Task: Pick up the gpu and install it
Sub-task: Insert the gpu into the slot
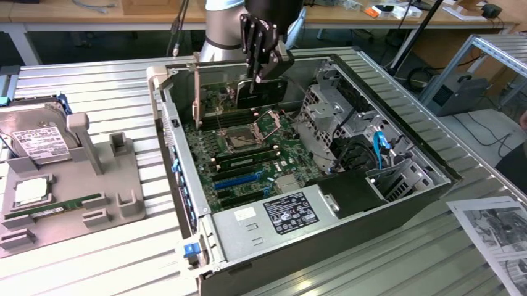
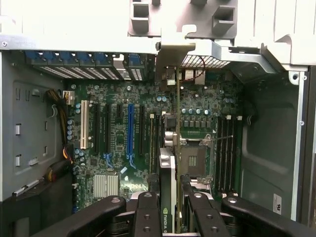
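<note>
A ridged metal table [image 1: 107,265] holds an open computer case [image 1: 175,154], with wooden desks [image 1: 82,15] behind it in the room. The gripper [image 1: 261,77] is pinched shut on the gpu [image 1: 265,95], which stands on its edge over the green board [image 1: 247,163] inside the case. The exterior view shows a gray tray [image 1: 123,185] with a hard drive [image 1: 37,139] beside the case (well apart from the arm), while the wrist view shows a blue slot [image 2: 131,128] near the card.
</note>
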You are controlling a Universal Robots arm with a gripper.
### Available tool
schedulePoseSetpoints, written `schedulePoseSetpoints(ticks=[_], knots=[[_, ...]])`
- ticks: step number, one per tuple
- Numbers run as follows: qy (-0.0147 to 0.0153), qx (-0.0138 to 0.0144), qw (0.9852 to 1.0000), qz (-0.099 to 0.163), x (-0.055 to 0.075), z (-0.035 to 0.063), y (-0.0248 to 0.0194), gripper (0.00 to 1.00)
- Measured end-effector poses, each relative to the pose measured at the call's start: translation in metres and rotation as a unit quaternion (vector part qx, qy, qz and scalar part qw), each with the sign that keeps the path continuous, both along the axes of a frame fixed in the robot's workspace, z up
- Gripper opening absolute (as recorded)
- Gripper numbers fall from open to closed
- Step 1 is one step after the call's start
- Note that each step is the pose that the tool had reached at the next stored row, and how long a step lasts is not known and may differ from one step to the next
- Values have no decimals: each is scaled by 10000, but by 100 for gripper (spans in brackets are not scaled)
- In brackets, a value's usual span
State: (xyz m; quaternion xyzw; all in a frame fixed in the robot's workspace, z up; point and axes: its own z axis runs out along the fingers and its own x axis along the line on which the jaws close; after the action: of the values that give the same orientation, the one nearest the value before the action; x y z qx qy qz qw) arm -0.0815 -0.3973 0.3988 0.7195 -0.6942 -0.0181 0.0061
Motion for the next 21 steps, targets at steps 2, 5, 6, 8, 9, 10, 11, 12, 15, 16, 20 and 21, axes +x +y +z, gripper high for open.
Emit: schedulePoseSetpoints(ticks=[2, 5, 6, 8, 9, 10, 11, 12, 15, 16, 20, 21], knots=[[0, 0, 10000, 0, 0, -1, 0, 27], [-1, 1, 10000, 0, 0, -6, -5, 27], [0, 0, 10000, 0, 0, -6, -8, 27], [0, 0, 10000, 0, 0, -6, -16, 27], [0, 0, 10000, 0, 0, -7, -21, 27], [0, 0, 10000, 0, 0, -8, -27, 27], [0, 0, 10000, 0, 0, -8, -33, 27], [0, 0, 10000, 0, 0, -9, -38, 27], [0, 0, 10000, 0, 0, -10, -66, 27], [0, 0, 10000, 0, 0, -11, -76, 27], [0, 0, 10000, 0, 0, -13, -108, 27], [0, 0, 10000, 0, 0, -14, -114, 27]])
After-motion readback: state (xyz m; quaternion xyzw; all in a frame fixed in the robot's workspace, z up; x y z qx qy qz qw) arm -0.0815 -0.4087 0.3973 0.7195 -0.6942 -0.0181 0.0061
